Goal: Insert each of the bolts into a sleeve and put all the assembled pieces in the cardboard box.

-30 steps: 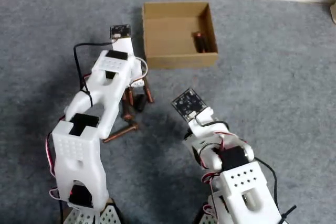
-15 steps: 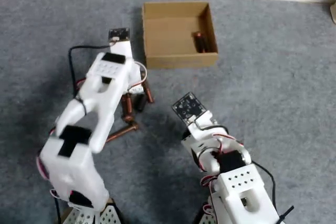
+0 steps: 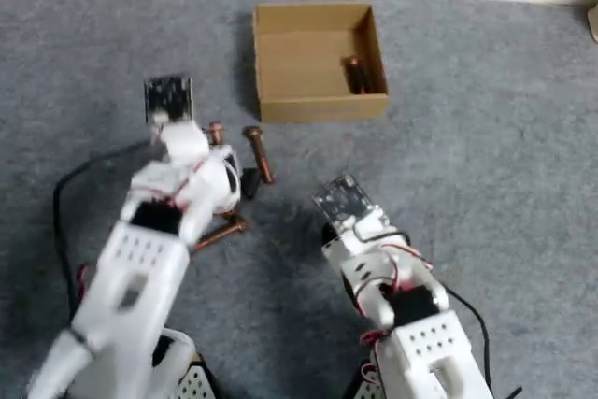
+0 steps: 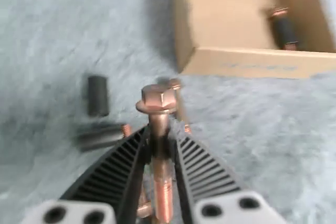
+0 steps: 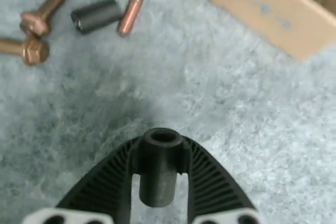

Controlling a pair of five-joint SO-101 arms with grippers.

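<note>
Inspector: Pose of left arm (image 3: 140, 259)?

Technician: It runs from the lower left corner of the high view up to centre left, with its wrist end lying left of the cardboard box (image 3: 322, 107). The left gripper (image 4: 160, 137) is clamped on a copper bolt (image 4: 159, 153). The shank sits between the ribbed fingers (image 4: 122, 165), and the hex head stands out past the tips.

Inspector: Right arm (image 3: 406, 310)?

Technician: It rises from the bottom edge, right of centre, to mid-frame, below the box and well apart from it. The right gripper (image 5: 159, 155) is closed around a black sleeve (image 5: 157, 174), whose open bore faces outward beyond the tips.

Inspector: Location of the other parts?

Technician: The box sits at upper centre on the grey mat (image 3: 495, 193). One assembled piece (image 3: 355, 75), a bolt in a sleeve, lies inside against the right wall. A slanted bolt (image 3: 259, 149) lies just below the box's lower left corner. A loose sleeve (image 3: 248, 182) lies near it, beside the left arm's wrist. A lower bolt (image 3: 220, 233) lies further down the frame, one end under the left arm.

Inspector: Obstructions?

Technician: The slanted bolt and the loose sleeve lie between the two grippers. The left arm covers part of this cluster in the high view, so the number of loose parts cannot be confirmed there.
</note>
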